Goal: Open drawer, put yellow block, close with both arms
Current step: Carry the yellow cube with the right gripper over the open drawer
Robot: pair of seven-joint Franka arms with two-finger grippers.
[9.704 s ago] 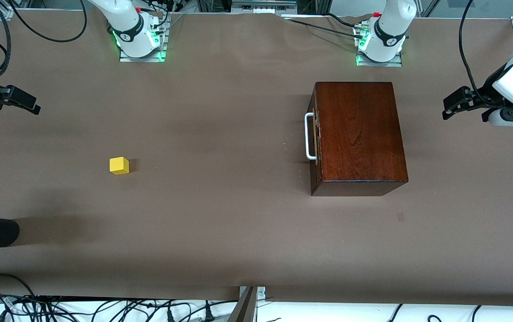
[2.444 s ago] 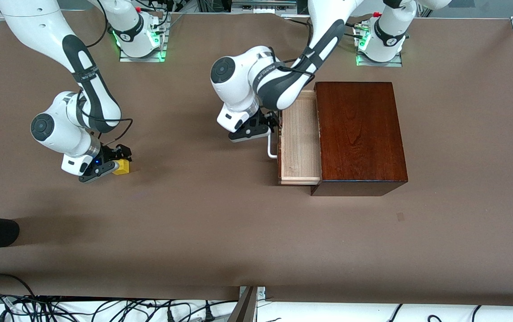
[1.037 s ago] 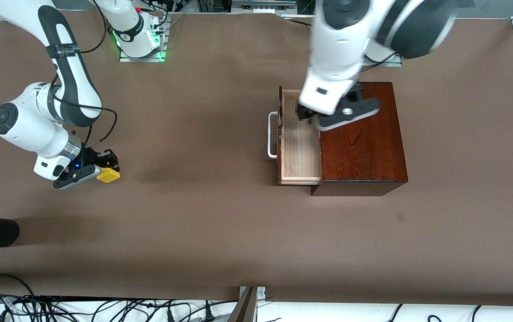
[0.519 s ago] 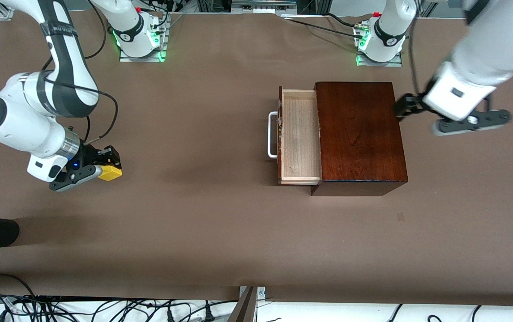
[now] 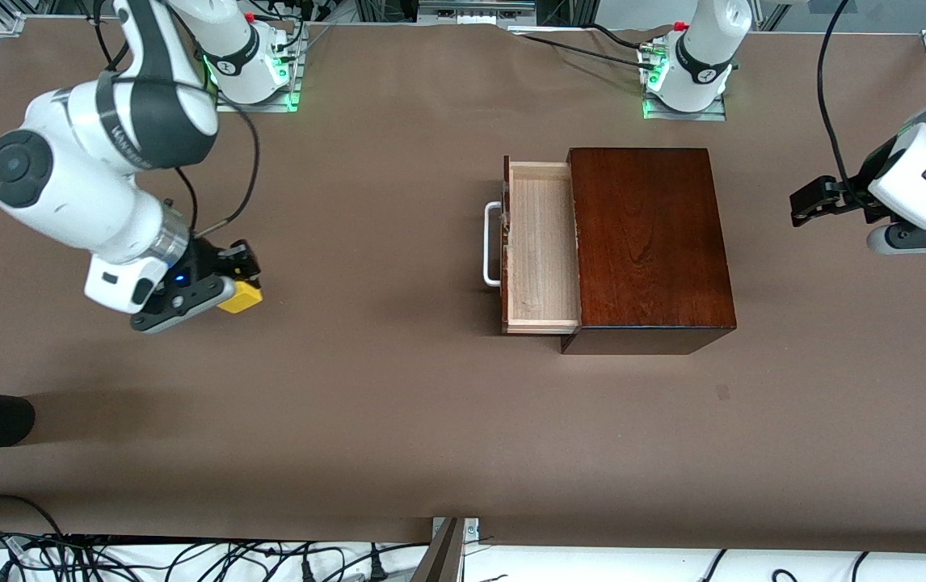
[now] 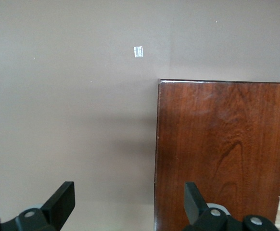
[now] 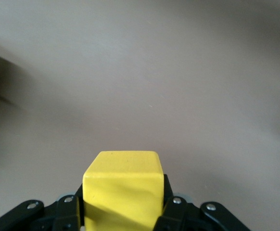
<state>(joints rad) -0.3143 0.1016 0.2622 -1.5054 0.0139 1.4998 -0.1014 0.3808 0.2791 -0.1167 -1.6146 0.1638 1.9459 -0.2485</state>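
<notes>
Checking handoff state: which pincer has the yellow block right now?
The right pincer, over the table toward the right arm's end, is shut on the yellow block. The left pincer hangs open and empty past the wooden box.

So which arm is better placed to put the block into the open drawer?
Right: its tool already grips the yellow block. The left tool is open, away from the drawer.

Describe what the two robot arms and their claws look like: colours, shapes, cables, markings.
Both arms are glossy white with dark grey bands and round dark grey joint caps. The right arm carries white lettering on a band, a black cable looping past its wrist, and a small blue light. Each base glows green. The right claw and left claw are black, two-fingered, with visible screw heads.
</notes>
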